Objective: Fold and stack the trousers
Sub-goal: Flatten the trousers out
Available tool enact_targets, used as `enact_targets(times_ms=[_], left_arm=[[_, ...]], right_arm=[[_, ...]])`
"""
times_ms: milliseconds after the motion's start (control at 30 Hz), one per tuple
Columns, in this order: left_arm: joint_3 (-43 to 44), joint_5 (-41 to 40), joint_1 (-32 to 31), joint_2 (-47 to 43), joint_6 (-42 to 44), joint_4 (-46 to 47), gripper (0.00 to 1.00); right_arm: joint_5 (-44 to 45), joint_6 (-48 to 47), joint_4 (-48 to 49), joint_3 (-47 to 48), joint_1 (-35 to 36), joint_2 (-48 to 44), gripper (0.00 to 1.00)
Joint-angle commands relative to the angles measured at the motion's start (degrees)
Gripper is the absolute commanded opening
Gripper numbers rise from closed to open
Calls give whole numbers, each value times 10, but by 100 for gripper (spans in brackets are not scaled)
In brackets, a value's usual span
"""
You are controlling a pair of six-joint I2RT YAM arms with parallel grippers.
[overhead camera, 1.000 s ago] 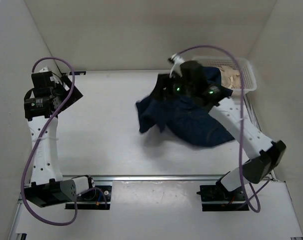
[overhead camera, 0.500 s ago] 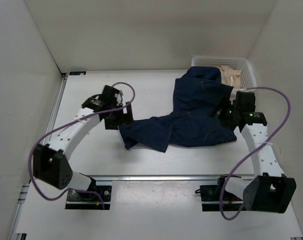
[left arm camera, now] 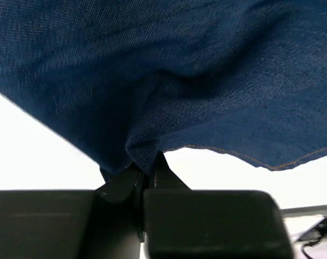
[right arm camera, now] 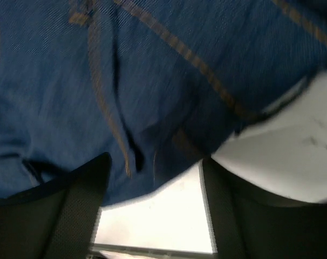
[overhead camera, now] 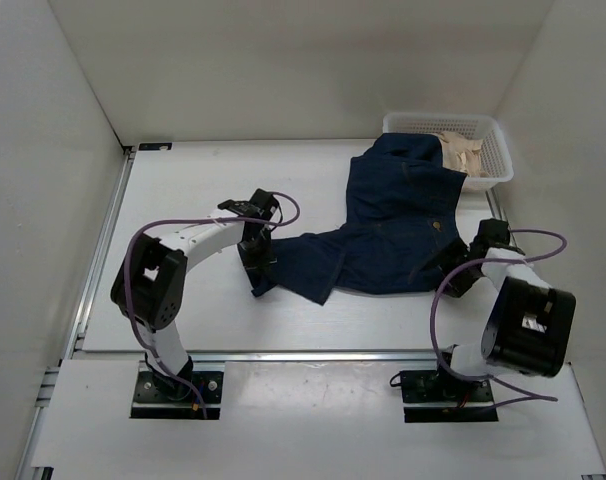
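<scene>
pinching just a thin fold of the trousers [overhead camera: 393,225], the left gripper [left arm camera: 148,167] may slip; lower right, the right gripper [overhead camera: 455,280] gapes.

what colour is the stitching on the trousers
Tan-orange stitching on the dark navy trousers; clearest in the right wrist view.

Table: a white tabletop [overhead camera: 203,190] is lying flat, taking up the floor of the enclosure.
Basket: a white slotted plastic basket [overhead camera: 413,122] is sitting in the far right corner of the table.
Basket contents: a cream cloth [overhead camera: 463,150] is lying bunched inside the basket.
Walls: plain white panels [overhead camera: 303,70] are standing along the left, far and right sides.
Near rail: a metal rail [overhead camera: 313,354] is running left to right along the table's near edge.
Left rail: a second rail [overhead camera: 101,250] is running near to far along the left edge.
Corner fitting: a small black piece [overhead camera: 155,147] is sitting at the far left corner.
</scene>
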Motion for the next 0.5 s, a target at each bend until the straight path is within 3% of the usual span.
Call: enact_targets(times_ms=[0,33,67,167,267,300,400,433,467], left_arm=[[52,-4,9,-12,11,13,10],[59,-4,9,-12,11,7,10],[68,-4,15,-20,16,1,10],[124,-4,22,-43,32,-40,10],[239,-23,49,-62,59,-88,10],[329,-35,72,-62,71,-129,10],[476,-35,117,-62,78,-180,10],[553,-16,151,-62,78,-195,10],[576,0,170,-75,73,-195,10]], right_arm=[[5,23,74,28,-2,66,68],[10,28,92,38,-2,79,58],[10,34,102,38,-2,91,39],[-35,34,102,93,3,130,3],[-33,47,69,200,35,124,0],[-19,47,33,274,44,109,0],[25,47,-38,391,74,82,0],[44,47,-50,454,80,74,0],[44,47,-58,475,80,55,0]])
